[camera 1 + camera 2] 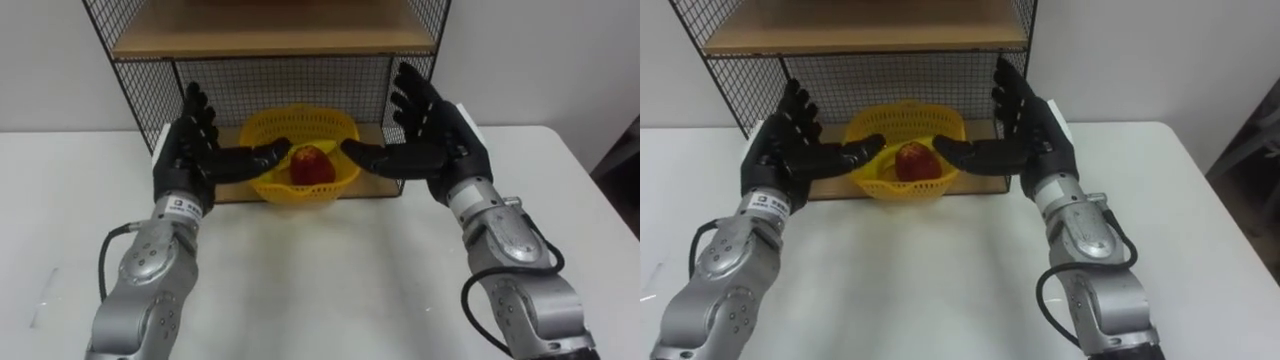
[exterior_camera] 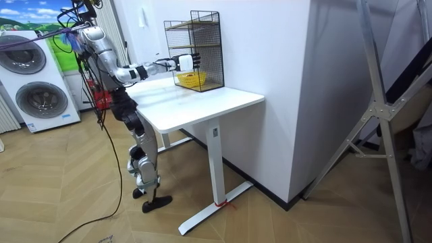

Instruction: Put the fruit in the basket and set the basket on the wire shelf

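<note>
The basket, yellow and open-weave, sits on the lower board of the wire shelf, near its front edge, and a red fruit lies inside it. The shelf stands at the back of the white worktop, against the wall, with an upper board above the basket. The left hand is just left of the basket and the right hand just right of it. Both are held palm inward with their fingers straight and spread, pointing forward, about level, toward the shelf, so both are open and hold nothing. Each thumb reaches in toward the basket's rim; whether either touches it I cannot tell. In the room view the robot stands upright on the wooden floor at the worktop's end on the room view's left, both arms stretched forward to the shelf, with two washing machines behind it.
</note>
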Controlling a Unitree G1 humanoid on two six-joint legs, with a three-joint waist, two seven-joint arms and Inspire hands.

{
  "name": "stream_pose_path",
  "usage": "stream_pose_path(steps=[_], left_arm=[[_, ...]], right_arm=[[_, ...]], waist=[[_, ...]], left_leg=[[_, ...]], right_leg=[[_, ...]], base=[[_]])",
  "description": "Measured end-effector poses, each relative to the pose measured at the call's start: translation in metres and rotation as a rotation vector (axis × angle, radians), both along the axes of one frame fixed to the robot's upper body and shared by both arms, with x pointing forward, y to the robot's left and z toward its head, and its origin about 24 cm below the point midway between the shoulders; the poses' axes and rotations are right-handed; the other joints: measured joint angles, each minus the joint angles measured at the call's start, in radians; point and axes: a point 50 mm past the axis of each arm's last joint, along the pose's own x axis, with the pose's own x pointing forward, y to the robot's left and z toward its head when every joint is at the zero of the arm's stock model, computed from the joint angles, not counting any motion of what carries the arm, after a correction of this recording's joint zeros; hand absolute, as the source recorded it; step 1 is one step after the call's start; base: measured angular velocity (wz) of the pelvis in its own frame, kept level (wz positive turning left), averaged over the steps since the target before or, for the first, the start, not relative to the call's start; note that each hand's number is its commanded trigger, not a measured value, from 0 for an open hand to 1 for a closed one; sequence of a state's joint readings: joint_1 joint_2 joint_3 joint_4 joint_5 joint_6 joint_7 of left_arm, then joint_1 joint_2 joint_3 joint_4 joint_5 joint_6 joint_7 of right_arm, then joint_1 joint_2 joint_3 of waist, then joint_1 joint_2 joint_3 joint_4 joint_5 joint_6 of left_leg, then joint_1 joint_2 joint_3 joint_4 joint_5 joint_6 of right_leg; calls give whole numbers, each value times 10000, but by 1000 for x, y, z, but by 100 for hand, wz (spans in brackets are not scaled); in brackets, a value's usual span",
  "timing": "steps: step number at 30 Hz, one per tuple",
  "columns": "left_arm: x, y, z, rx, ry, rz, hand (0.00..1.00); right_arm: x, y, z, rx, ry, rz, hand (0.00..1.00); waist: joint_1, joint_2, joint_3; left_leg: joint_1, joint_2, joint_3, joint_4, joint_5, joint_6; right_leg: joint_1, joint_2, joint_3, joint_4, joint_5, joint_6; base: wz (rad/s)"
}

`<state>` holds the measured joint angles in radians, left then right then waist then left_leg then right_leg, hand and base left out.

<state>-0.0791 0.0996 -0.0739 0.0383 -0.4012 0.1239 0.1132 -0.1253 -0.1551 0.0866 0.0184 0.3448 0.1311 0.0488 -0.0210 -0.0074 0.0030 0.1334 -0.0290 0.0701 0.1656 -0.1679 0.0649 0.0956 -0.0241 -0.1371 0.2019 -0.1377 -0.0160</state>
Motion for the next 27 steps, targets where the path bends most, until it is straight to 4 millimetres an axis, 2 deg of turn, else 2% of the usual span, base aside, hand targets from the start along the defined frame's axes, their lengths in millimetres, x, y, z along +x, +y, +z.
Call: stream_pose_path(steps=[9,14,20,27], left_arm=[[-8,0,0,-71,-251,-123,0],[-16,2,-2,-112,-362,-189,0],[-20,3,-2,84,-607,-488,0],[-41,10,-4,-16,-1026,-122,0]], right_arm=[[-10,-2,-4,129,-137,162,0],[-15,-3,-6,146,-182,167,0],[-28,-3,-3,-103,-614,287,0],[-41,-7,-11,1,-656,109,0]], waist=[[70,-2,-3],[93,35,-43],[292,27,-49],[292,-6,-40]], left_leg=[[-11,5,-2,-18,-2,-3],[-6,7,-27,-10,-2,-3],[-4,12,-32,-17,-7,-11],[-9,20,-33,-15,-32,-18]], right_leg=[[1,73,3,-76,7,-10],[7,73,-11,-123,17,-16],[15,74,-12,-127,22,-21],[54,67,-16,-167,15,-12]], base=[[0],[0],[0],[0]])
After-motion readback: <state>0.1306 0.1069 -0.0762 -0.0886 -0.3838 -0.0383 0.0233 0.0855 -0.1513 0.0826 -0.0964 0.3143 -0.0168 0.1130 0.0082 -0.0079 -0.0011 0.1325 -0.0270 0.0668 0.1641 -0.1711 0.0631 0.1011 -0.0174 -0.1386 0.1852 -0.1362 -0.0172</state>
